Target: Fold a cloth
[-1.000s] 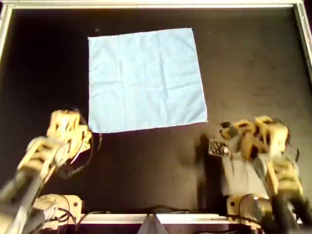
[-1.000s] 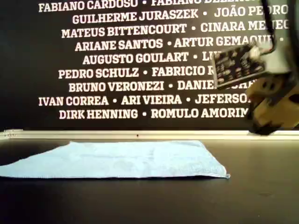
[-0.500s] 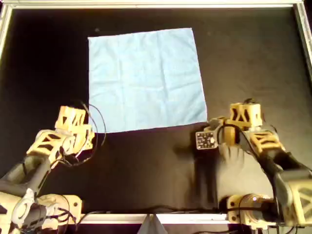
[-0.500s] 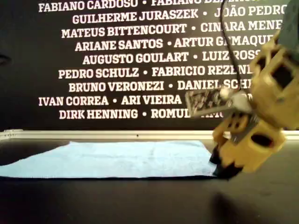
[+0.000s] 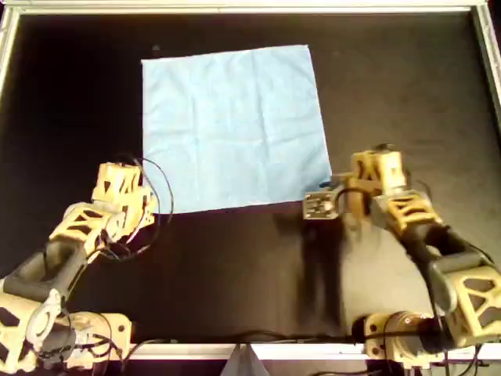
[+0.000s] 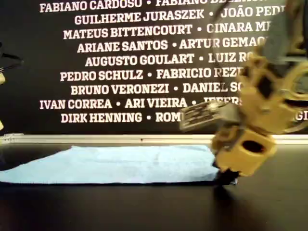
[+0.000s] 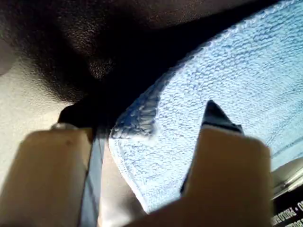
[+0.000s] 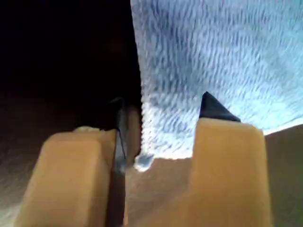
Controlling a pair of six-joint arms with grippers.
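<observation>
The light sky-blue cloth (image 5: 235,125) lies flat and unfolded on the black table, low and wide in the exterior view (image 6: 120,163). My first gripper (image 5: 335,192) is down at the cloth's near corner on the overhead view's right, and on the exterior view's right (image 6: 226,177). In the first wrist view its jaws stand apart around that corner (image 7: 142,118) of the cloth (image 7: 227,71). My second gripper (image 5: 147,207) is at the near corner on the overhead view's left. Its jaws (image 8: 161,101) are apart astride the cloth's edge (image 8: 213,47).
A metal frame (image 5: 235,8) rims the black table (image 5: 407,86). A dark wall with white names (image 6: 144,57) stands behind it. The two arm bases (image 5: 399,337) (image 5: 78,333) sit at the near edge, with loose cables (image 5: 153,184) by the second arm.
Both arms have reached forward and come down onto the cloth's two near corners. The cloth has not moved.
</observation>
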